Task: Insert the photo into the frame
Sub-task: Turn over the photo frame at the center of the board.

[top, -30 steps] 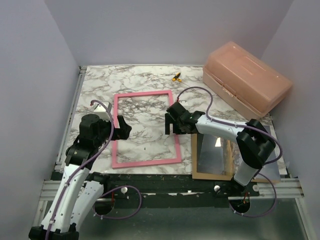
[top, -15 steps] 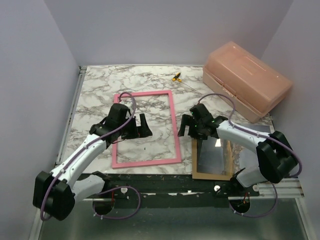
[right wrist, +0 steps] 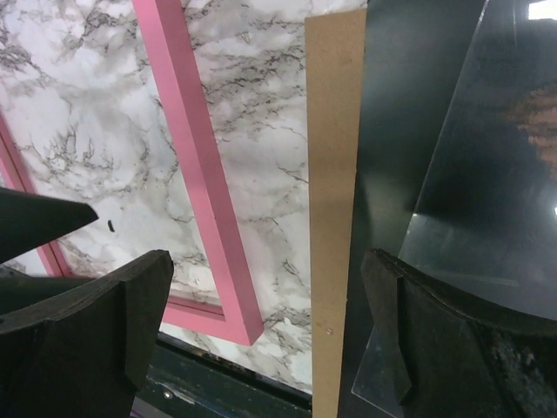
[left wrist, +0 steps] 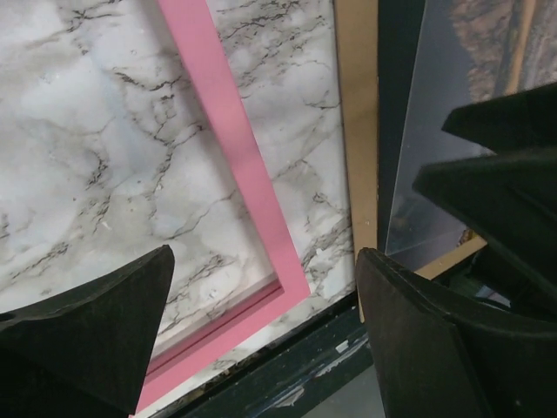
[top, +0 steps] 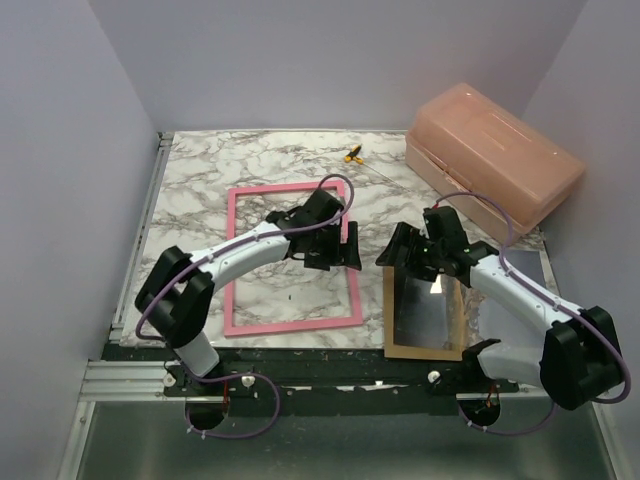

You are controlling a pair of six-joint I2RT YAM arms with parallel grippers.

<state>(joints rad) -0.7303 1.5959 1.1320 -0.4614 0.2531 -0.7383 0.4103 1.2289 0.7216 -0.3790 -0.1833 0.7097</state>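
Observation:
The pink frame (top: 232, 260) lies flat on the marble table, empty inside. My left gripper (top: 337, 252) reaches across it and hovers open over its right bar (left wrist: 231, 148), holding nothing. My right gripper (top: 405, 258) hangs open and empty over the far left corner of the brown backing board (top: 392, 320). The frame's near right corner (right wrist: 187, 148) and the board's edge (right wrist: 335, 174) lie below it. A dark glossy sheet (top: 430, 315) under a clear pane (right wrist: 470, 218) covers the board. I cannot tell whether that sheet is the photo.
A salmon plastic box (top: 495, 160) stands at the back right. A small yellow object (top: 352, 154) lies near the back edge. A greyish sheet (top: 510, 320) lies right of the board. The black front rail (left wrist: 305, 366) runs just past the frame's near corner.
The left arm swung from the frame's left side across to its right bar. The right gripper drew back rightward from the frame to the board's corner. Both stayed open.

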